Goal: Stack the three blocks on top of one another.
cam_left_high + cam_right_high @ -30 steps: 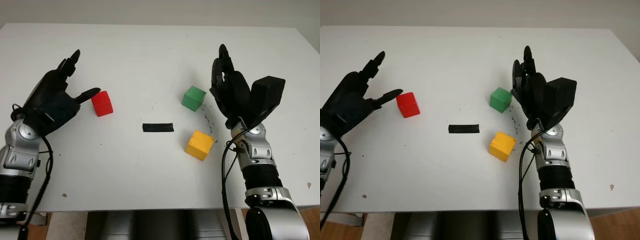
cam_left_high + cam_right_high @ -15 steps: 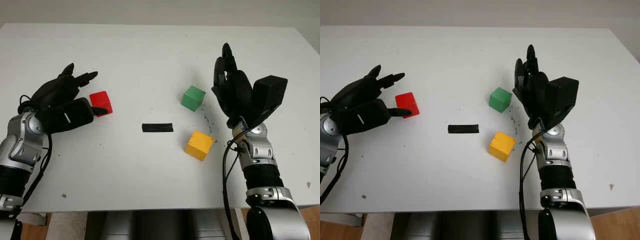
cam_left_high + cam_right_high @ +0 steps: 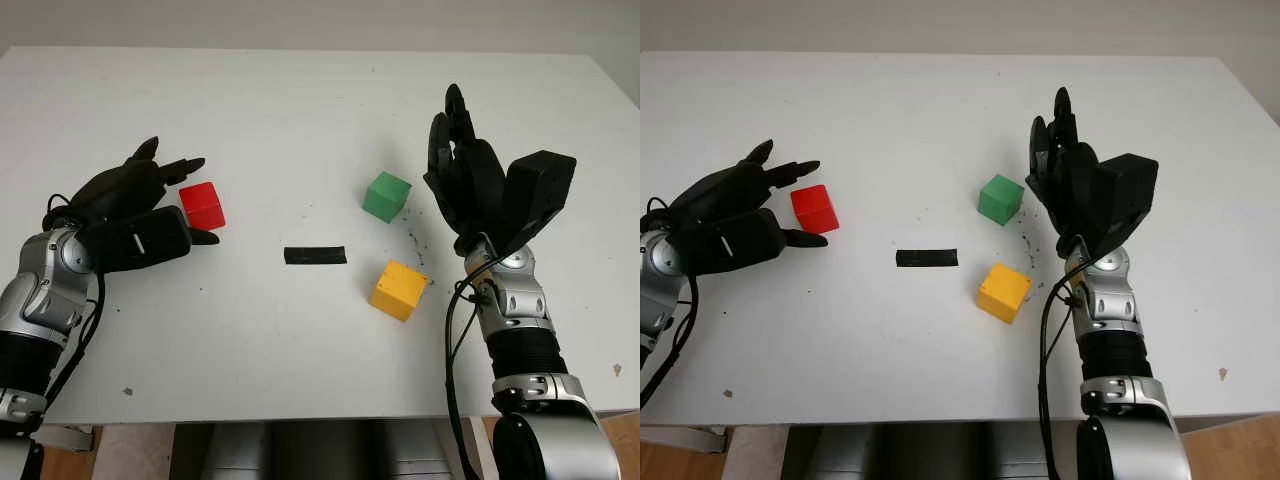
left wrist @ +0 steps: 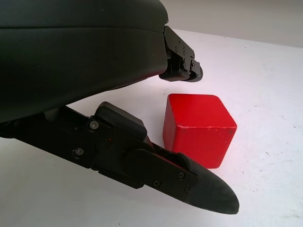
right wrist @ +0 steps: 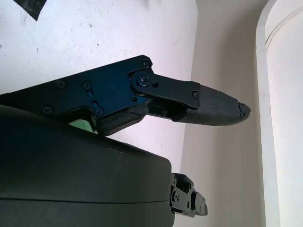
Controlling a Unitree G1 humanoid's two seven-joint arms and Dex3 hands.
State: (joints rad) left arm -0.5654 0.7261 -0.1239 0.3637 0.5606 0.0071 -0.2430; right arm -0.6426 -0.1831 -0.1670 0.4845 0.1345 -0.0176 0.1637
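Nothing is stacked yet: all three blocks sit apart on the counter (image 3: 300,120). The left hand (image 3: 135,215) has its fingers (image 4: 189,177) spread around the red block (image 3: 202,206), not yet pinching. The green block (image 3: 386,196) sits just beside the open right hand (image 3: 470,190), the yellow block (image 3: 400,290) nearer its wrist.

No readable text, labels, brands or numbers anywhere.

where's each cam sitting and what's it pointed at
Left eye, right eye: on the head, facing forward and down at the white table; both arms enter from below.
Left wrist: on the left hand, looking past its fingers at the red block.
Right wrist: on the open right hand, looking along the tabletop.
Shared: red block, green block, yellow block, black tape strip.
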